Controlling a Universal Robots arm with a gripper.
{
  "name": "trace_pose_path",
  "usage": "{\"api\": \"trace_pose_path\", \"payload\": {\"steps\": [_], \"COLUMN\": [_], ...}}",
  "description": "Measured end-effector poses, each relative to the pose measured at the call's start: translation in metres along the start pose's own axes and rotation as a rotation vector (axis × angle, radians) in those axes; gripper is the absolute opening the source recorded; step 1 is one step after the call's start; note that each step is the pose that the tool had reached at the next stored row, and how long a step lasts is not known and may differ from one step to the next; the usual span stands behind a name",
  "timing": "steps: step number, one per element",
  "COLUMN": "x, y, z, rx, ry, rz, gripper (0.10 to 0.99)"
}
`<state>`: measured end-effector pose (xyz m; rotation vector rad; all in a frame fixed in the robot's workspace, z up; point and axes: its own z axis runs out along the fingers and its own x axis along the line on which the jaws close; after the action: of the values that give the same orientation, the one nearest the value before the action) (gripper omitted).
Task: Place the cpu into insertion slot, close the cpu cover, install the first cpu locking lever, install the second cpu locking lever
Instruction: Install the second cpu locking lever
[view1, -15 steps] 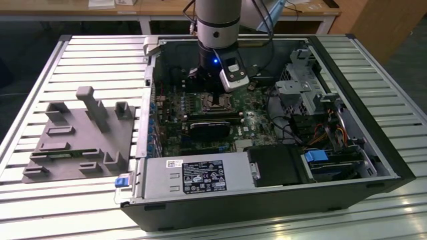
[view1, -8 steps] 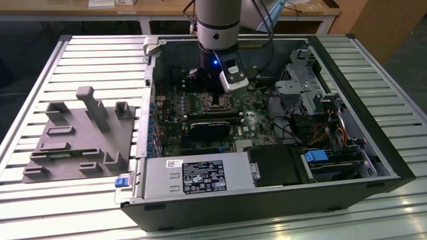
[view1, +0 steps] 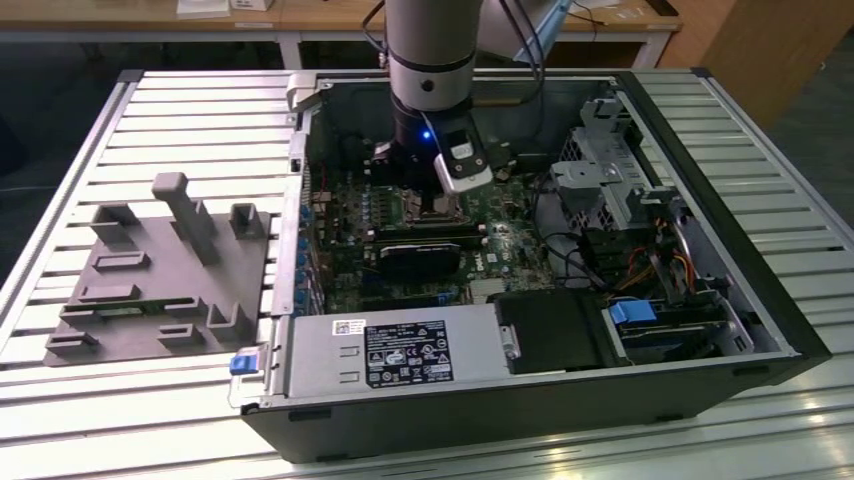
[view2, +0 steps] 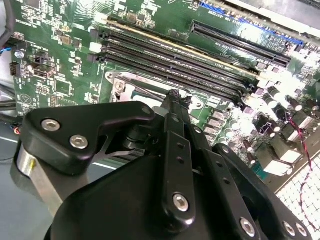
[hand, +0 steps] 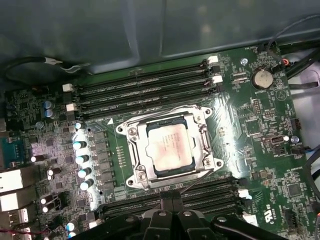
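Jaws (hand: 171, 201) pressed together just beside cpu (hand: 169, 148) seated under closed cpu cover (hand: 134, 160)

Dim case interior, bright glare on the motherboard (hand: 235, 135), blurred near gripper (view2: 175, 102), soft shadows

The cpu (hand: 169, 151) has a pale silvery-tan top, framed by the silvery cpu cover (hand: 205, 131) on a green motherboard (hand: 250, 150) with black memory slots (hand: 142, 92). The gripper (view2: 172, 97) is matte black with silver screws. A blue tab (view1: 243, 363) sits at eight o'clock of the grey power supply (view1: 387, 352).
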<state>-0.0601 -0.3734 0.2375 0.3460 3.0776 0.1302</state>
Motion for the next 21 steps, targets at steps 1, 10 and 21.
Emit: {"api": "trace_pose_path", "payload": {"steps": [1,10,21], "x": [0.0004,0.0019,0.0033], "y": [-0.0012,-0.0098,-0.0162], "z": [0.0007,0.0049,0.0091], "rx": [-0.004,-0.055,-0.092], "ry": [0.0006,-0.0004,0.0064], "rz": [-0.001,-0.005,-0.046], "gripper": [0.106,0.106,0.106]}}
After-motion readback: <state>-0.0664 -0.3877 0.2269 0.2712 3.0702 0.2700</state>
